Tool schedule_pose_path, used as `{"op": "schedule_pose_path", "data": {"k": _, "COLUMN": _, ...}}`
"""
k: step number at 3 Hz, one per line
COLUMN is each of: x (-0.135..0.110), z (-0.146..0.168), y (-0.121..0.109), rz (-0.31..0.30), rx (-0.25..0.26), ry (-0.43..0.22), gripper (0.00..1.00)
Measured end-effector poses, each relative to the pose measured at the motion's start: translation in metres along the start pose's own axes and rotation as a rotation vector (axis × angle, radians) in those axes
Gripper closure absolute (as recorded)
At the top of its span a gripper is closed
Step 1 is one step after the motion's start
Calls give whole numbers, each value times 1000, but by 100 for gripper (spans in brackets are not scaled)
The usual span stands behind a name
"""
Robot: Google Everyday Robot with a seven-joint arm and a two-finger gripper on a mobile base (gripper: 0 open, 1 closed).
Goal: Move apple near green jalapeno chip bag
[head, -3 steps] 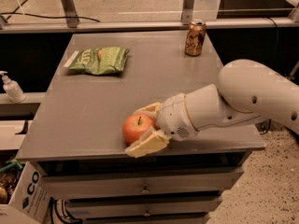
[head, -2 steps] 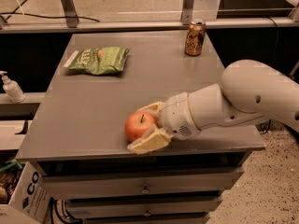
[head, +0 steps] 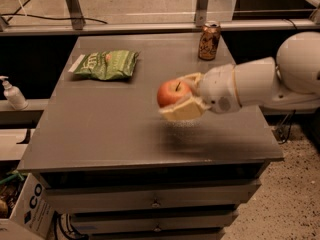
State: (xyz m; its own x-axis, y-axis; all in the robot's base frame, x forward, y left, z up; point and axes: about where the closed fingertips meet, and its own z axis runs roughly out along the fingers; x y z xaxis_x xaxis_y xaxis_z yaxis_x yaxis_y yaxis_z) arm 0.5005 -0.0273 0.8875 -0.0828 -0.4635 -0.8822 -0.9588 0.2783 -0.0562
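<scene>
the arm (head: pixel 250 81) enters from the right edge and reaches left over the table (head: pixel 115 134). the pincer (head: pixel 176 95) sits over the table's centre-right area and is pinching the apple (head: pixel 170 92). its cream-coloured fingers (head: pixel 184 110) grip the fruit from two sides: one passes under and in front of it, the other behind its upper right.

the apple is red-orange with its short dark stem pointing up. it appears to hang clear of the table surface (a soft, blurred shadow lies on the top directly below it).

the green jalapeno chip bag (head: pixel 106 64) lies flat on the far-left part of the table, white edge facing left. it is well apart from the apple, which is to its right and nearer the front edge.

a brown can (head: pixel 209 40) stands upright at the far-right rear of the table, behind the pincer and not touching it.

drawers (head: pixel 150 203) are fitted under the table top. a pump bottle (head: pixel 12 94) stands on a lower ledge to the left of the table.
</scene>
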Motion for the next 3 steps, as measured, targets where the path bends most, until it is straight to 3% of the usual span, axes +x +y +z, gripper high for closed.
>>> {"op": "schedule_pose_path", "data": {"k": 2, "x": -15, "z": -9, "y": -9, "rz": -21, "rx": 24, "ry": -16, "gripper": 100}}
{"op": "schedule_pose_path", "data": {"k": 3, "x": -13, "z": -6, "y": -10, "rz": -27, "rx": 74, "ry": -17, "gripper": 100}}
